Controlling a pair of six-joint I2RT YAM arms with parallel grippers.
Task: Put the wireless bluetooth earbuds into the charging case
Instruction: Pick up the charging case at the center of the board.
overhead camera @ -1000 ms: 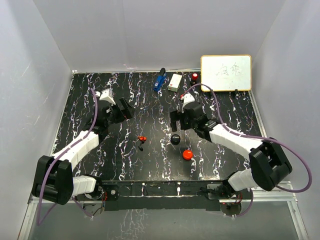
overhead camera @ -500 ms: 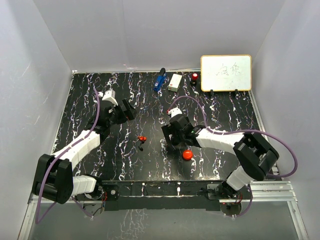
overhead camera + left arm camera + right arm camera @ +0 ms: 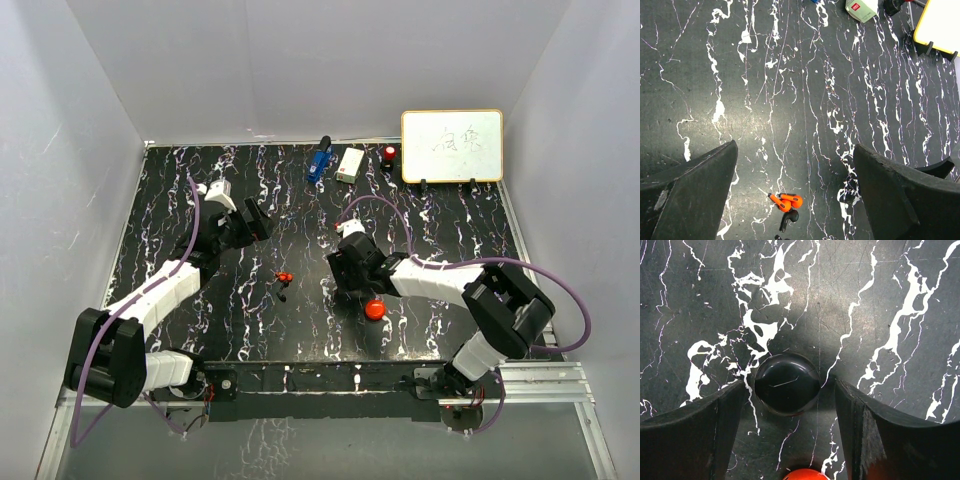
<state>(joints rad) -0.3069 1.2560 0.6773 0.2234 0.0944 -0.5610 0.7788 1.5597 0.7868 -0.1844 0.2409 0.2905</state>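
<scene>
Four tiny earbuds lie together mid-table: two red-and-black earbuds (image 3: 285,276) and two mostly black earbuds (image 3: 283,293). In the left wrist view the red ones (image 3: 788,201) and the black ones (image 3: 789,218) sit low between my fingers. My left gripper (image 3: 252,222) (image 3: 795,147) is open and empty, above and behind them. My right gripper (image 3: 343,268) (image 3: 790,385) is open and low over the table, one finger on each side of a glossy black round disc (image 3: 787,383). The disc is hidden in the top view. A red round puck (image 3: 375,309) (image 3: 805,474) lies just nearer.
At the back stand a yellow-framed whiteboard (image 3: 452,145), a white box (image 3: 351,164), a blue object (image 3: 319,160) and a small red-and-black item (image 3: 389,154). The box (image 3: 861,9) and whiteboard (image 3: 940,25) also show in the left wrist view. White walls enclose the black marbled table (image 3: 200,310).
My right gripper has moved towards the near edge, coming down around the black disc. My left gripper has barely moved.
</scene>
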